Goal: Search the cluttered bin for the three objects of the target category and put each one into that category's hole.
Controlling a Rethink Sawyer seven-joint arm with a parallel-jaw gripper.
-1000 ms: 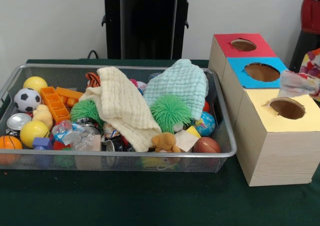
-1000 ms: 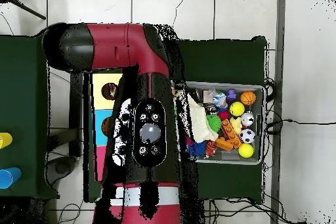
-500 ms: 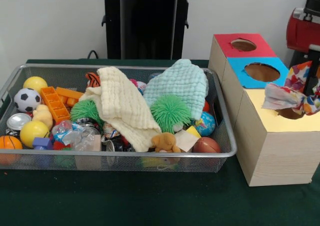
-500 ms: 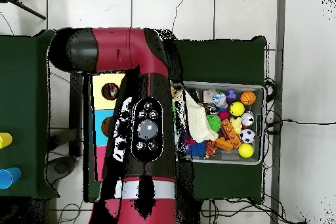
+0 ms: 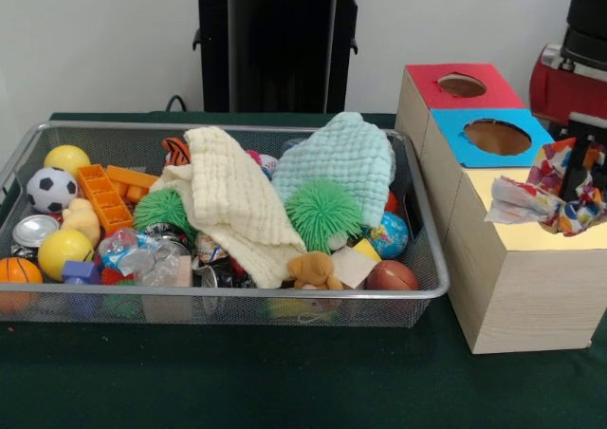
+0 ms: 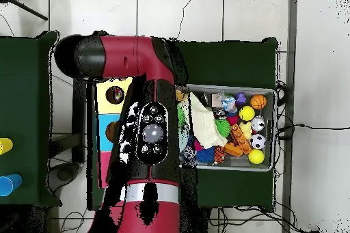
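Front view: the red and black gripper [image 5: 574,177] is clamping a multicoloured patterned cloth [image 5: 545,199], which is hanging bunched over the yellow-topped wooden box [image 5: 517,277]. Its hole is hidden beneath the fabric. The cloth is appearing soft, light and limp; a pinch on a gathered fold should be holding best.

Overhead view: the red arm [image 6: 147,134] is covering the boxes; the wire mesh bin [image 6: 275,129] is lying alongside.

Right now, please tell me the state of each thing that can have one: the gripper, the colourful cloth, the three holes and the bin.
gripper: over the yellow box top; shut on the cloth
colourful cloth: hanging at the gripper, not yet dropped in
red hole: open
blue hole: open
yellow hole: hidden by the cloth
wire bin: full and cluttered
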